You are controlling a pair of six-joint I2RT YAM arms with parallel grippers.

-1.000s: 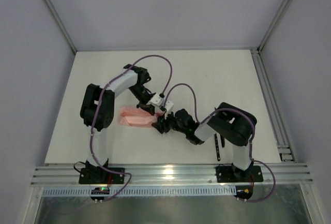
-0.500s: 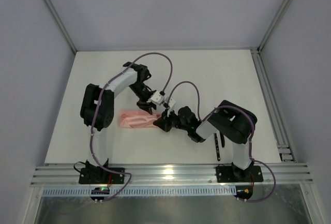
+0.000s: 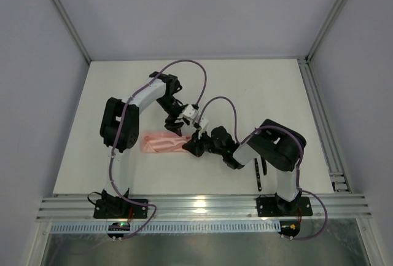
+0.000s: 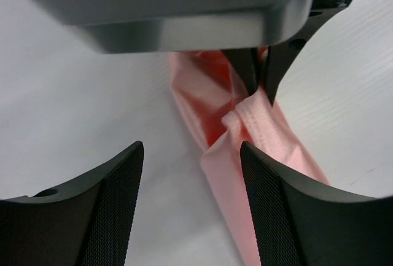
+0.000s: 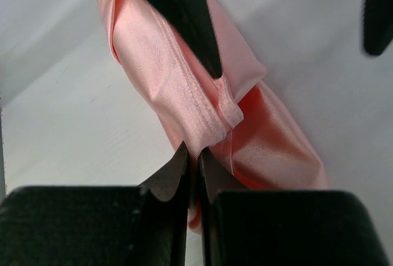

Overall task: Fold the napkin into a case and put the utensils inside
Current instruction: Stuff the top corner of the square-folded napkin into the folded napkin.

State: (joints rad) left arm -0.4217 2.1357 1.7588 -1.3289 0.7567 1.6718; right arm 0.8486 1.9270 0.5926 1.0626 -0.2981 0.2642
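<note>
Right wrist view: right hand (image 5: 193, 158) pinched tight on the hem of the folded napkin (image 5: 153, 54); left hand (image 4: 190, 152) spread wide, hovering just over that cloth on the tabletop (image 4: 80, 106).

We've got three views here. The top one sits high above and behind the arm bases (image 3: 116, 204), looking down on the whole worktop (image 3: 258, 88), so everything's small in it. The left wrist cam hangs low, peering past the left tool (image 4: 190, 204) straight at the napkin (image 4: 270, 137), super close. The right wrist cam does the same past the right tool (image 5: 191, 161), facing the opposite way. Both wrist views share the same bunched napkin fold, and each catches the other tool's tips. The top view shows that spot mid-worktop.
</note>
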